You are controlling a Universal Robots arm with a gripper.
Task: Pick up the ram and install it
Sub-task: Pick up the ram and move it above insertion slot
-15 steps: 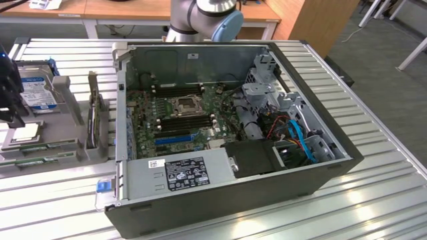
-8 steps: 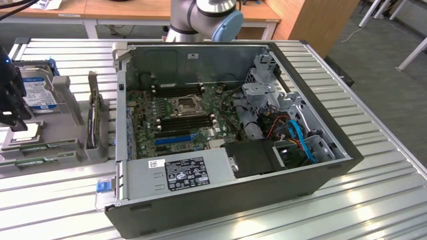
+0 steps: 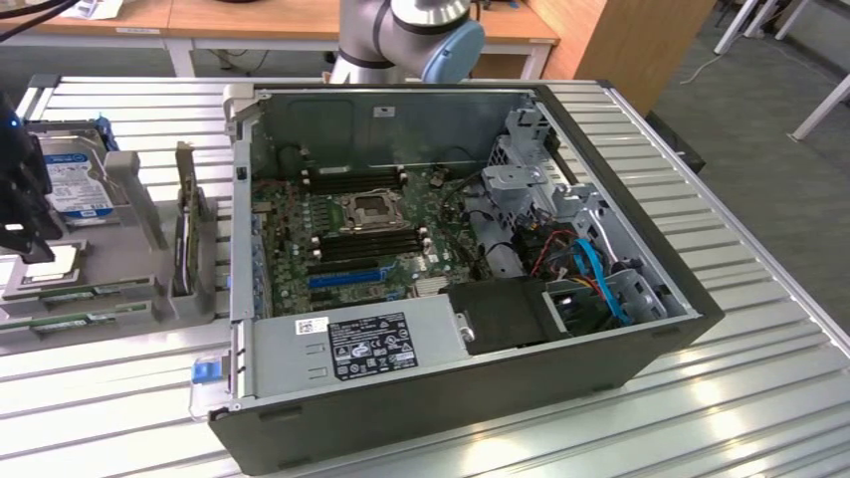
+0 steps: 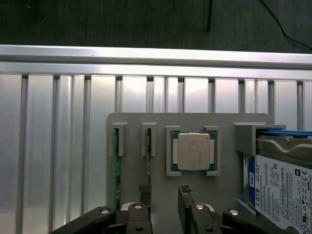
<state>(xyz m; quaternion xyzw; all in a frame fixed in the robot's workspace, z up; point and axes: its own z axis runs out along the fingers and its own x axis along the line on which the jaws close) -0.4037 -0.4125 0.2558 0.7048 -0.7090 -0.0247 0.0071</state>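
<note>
Two sticks are seen on edge in the grey holder on the bench: the ram next to the processor chip and a second ram stick beyond it. The pick-up step is judged to be under way, with nothing yet lifted from the holder. The hand is held partly open over the holder, empty, with the ram in line with its left finger. A square, gentle closing on the thin board is called for.

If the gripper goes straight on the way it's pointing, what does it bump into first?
Most likely the ram nearer the processor, standing in the gray holder. The open gripper points down at it, though how far above it hangs is hard to tell.
</note>
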